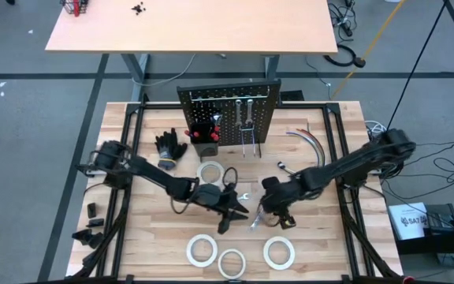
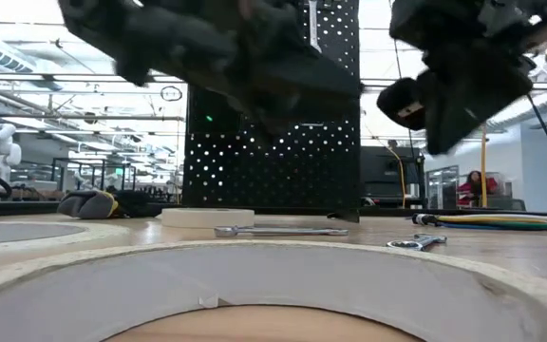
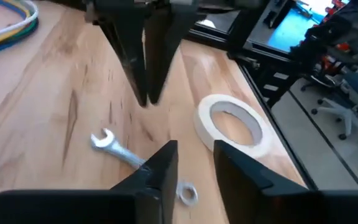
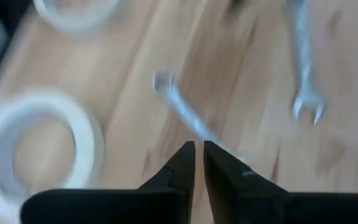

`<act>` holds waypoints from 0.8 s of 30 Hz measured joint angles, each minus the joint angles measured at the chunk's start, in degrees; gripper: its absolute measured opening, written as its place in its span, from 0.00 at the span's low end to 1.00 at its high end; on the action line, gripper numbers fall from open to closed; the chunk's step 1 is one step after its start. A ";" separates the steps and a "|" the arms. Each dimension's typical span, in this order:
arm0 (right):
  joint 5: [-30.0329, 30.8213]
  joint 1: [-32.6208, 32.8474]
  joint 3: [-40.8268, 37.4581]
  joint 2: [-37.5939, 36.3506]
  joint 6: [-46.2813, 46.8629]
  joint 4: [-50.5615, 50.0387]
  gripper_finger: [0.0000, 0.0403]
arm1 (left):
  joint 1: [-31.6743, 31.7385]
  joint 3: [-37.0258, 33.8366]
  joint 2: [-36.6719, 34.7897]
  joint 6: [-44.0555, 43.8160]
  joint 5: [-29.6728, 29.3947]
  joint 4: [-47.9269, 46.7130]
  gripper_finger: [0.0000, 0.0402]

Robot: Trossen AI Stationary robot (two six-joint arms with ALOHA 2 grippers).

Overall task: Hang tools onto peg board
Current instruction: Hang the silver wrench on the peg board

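Note:
A silver wrench (image 3: 122,151) lies flat on the wooden table (image 1: 144,237), between my two grippers. My left gripper (image 3: 194,149) hovers open just above it; the wrench's ring end (image 3: 187,194) shows between the fingers. My right gripper (image 4: 199,146) faces it, shut on nothing, with the same wrench (image 4: 182,109) on the wood ahead. In the low view both grippers hang clear above this wrench (image 2: 280,231). A second wrench (image 4: 306,93) lies nearby. The peg board (image 1: 228,114) stands upright at the far middle, with tools hanging on it.
Three tape rolls (image 1: 201,250) (image 1: 231,262) (image 1: 278,252) lie along the near edge, and another (image 1: 211,171) lies in front of the board. Black gloves (image 1: 169,147) sit left of the board, curved hoses (image 1: 310,140) to its right. A separate table (image 1: 195,24) stands beyond.

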 joint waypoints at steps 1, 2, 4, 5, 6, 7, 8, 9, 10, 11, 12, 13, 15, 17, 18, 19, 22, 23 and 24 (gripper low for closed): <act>0.33 -0.11 -2.54 -1.63 1.10 4.94 0.05 | 0.16 1.36 1.59 0.33 0.47 0.49 0.24; 0.58 -0.14 -4.76 -2.83 1.61 9.47 0.04 | 0.16 2.58 3.04 0.48 0.67 0.68 0.21; 0.58 -0.11 -8.21 -4.31 1.59 16.40 0.03 | 0.04 4.89 6.06 0.54 1.26 0.67 0.14; 0.58 -0.05 -9.35 -4.53 1.34 18.66 0.03 | -0.05 5.79 7.42 0.54 1.56 0.55 0.11; 0.51 -0.05 -10.01 -4.53 0.67 19.94 0.03 | -0.19 6.63 8.66 0.53 2.07 0.55 0.07; 0.26 -0.05 -10.43 -4.45 -0.44 20.75 0.03 | -0.26 7.25 9.63 0.34 2.55 0.40 0.04; 0.18 -0.05 -10.51 -4.16 -1.76 20.86 0.03 | -0.25 7.69 10.36 0.11 2.93 0.30 0.02; 0.18 -0.05 -10.51 -3.87 -3.17 20.93 0.04 | -0.24 8.18 10.94 0.05 3.09 0.37 0.01; 0.18 -0.05 -10.55 -3.66 -4.78 20.74 0.06 | -0.23 8.36 11.27 0.09 3.11 0.59 0.01; 0.19 -0.05 -10.57 -3.26 -6.46 20.87 0.08 | -0.26 8.36 11.29 0.26 3.11 0.43 0.01; 0.28 -0.05 -10.57 -2.97 -8.05 21.32 0.10 | -0.25 8.38 11.29 0.46 3.11 0.19 0.01; 0.43 -0.06 -10.57 -2.59 -9.49 21.31 0.12 | -0.26 8.38 11.29 0.50 3.11 -0.25 0.01; 0.47 -0.17 -10.57 -1.53 -11.19 21.74 0.17 | -0.26 8.40 11.29 0.63 3.11 -1.81 0.01; 0.56 -0.17 -10.57 -0.06 -11.86 21.89 0.22 | -0.61 8.40 11.30 1.09 3.15 -3.55 0.00; 0.63 -0.18 -10.57 0.70 -12.08 21.93 0.25 | -0.85 8.40 11.31 1.11 3.15 -3.99 0.00; 0.64 -0.20 -10.57 1.58 -12.10 22.34 0.27 | -1.10 8.40 11.31 1.11 3.15 -4.45 0.00; 0.71 -0.20 -10.57 3.65 -12.19 24.73 0.33 | -1.75 8.40 11.31 1.54 3.23 -4.52 0.00; 0.71 -0.20 -10.57 4.23 -12.19 26.28 0.34 | -1.82 8.40 11.31 1.63 3.38 -4.34 0.00; 0.71 -0.20 -10.57 4.62 -12.19 27.25 0.35 | -1.80 8.40 11.31 1.62 3.44 -4.26 0.00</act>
